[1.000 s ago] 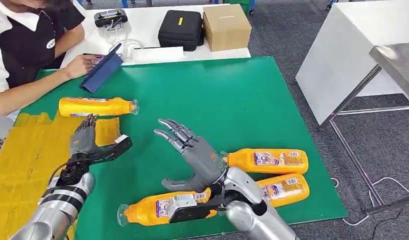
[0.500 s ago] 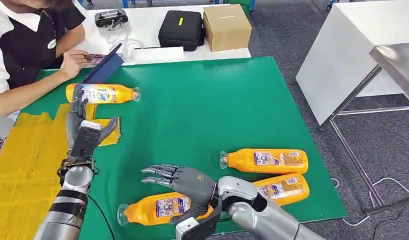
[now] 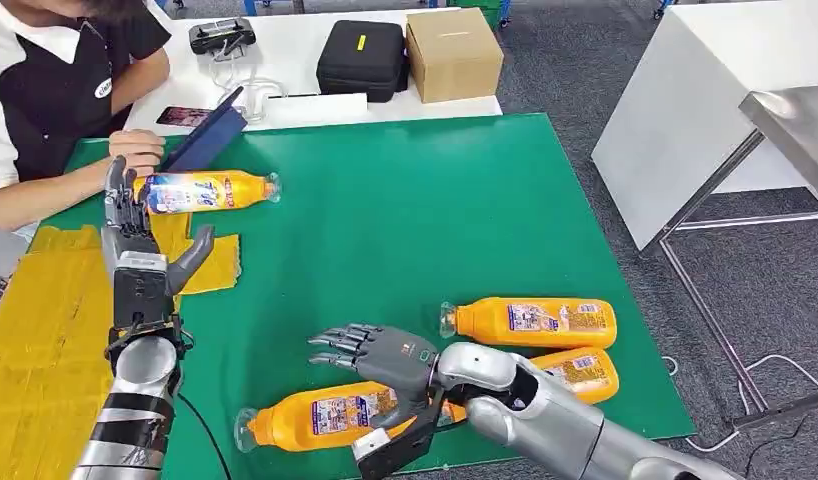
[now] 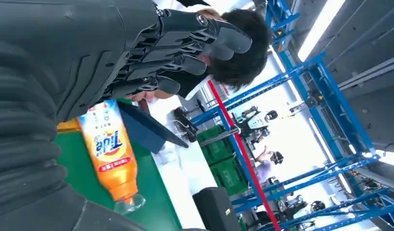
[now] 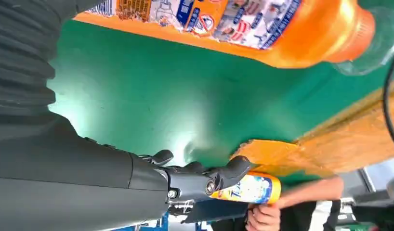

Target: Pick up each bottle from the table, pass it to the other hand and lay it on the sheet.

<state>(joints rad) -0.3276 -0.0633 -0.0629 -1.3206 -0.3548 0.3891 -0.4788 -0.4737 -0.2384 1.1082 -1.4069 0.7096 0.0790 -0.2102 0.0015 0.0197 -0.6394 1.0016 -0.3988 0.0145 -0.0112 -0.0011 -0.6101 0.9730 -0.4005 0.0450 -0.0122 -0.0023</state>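
We are reaching our wide-open right hand (image 3: 380,357) over the near bottle (image 3: 325,415) on the green table (image 3: 415,220), needing to close around it, while our empty left hand (image 3: 135,262) is waiting spread above the yellow sheet (image 3: 45,320).

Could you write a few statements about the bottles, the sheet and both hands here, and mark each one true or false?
1. Four orange bottles lie on the green table. True.
2. The right hand grips a bottle clear of the table. False: it hovers open above the nearest bottle, which lies flat.
3. A person's hand touches the far bottle. True.
4. The left hand holds a bottle. False: it is open and holds nothing.
5. A bottle rests fully on the yellow sheet. False: none does.
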